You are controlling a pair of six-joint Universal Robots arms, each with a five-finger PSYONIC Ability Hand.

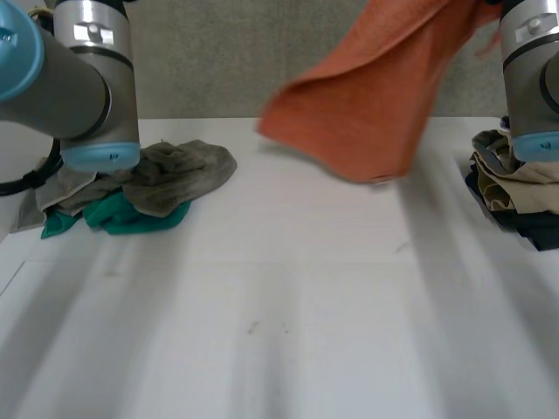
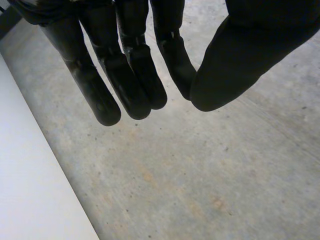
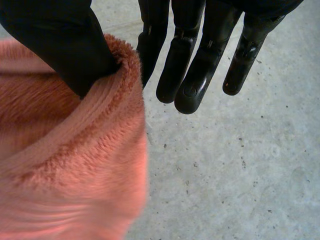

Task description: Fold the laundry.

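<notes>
The orange towel point(image 1: 367, 105) hangs above the far side of the table point(image 1: 279, 305), apparently pinched between the thumb and nearest straight finger of the right hand point(image 3: 55, 40); its long axis slopes down leftward; the left hand point(image 2: 125, 75) is straight-fingered, empty, well apart.

**Orange towel, white table, muted piles**

The towel point(image 1: 358, 105) is plain orange. The table point(image 1: 288, 332) is white. The left pile shows a grey-olive cloth point(image 1: 183, 170) and a teal cloth point(image 1: 131, 216). The right pile shows a beige cloth point(image 1: 511, 179) and a dark navy cloth point(image 1: 528, 229). The left arm point(image 1: 79, 78) and right arm point(image 1: 528, 78) are grey with light-blue caps. The left hand point(image 2: 127, 75) and right hand point(image 3: 192, 70) are black. The floor point(image 2: 200, 175) is grey, speckled darker.
</notes>
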